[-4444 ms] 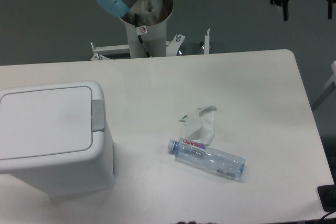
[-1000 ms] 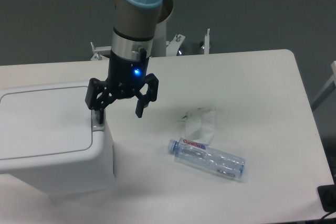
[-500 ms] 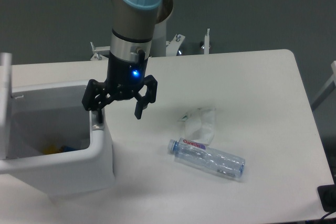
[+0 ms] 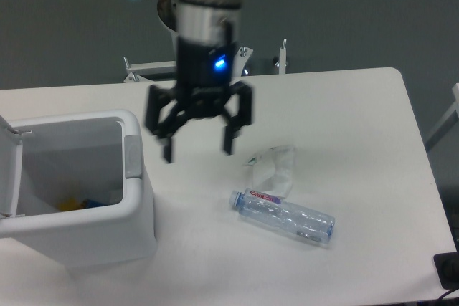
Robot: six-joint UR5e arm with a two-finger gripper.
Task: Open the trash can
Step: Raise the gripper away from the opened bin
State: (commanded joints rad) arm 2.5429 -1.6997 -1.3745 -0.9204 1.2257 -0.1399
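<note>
The trash can (image 4: 107, 213) sits at the table's (image 4: 358, 120) near left corner, partly cut off by the frame edge. Its lid (image 4: 8, 177) stands upright, and blurry yellow and blue bits lie inside. My pincer (image 4: 198, 150) hangs beside it, prongs spread apart, pointing down.

gripper (image 4: 198, 154) pointing down, jaws spread
</note>
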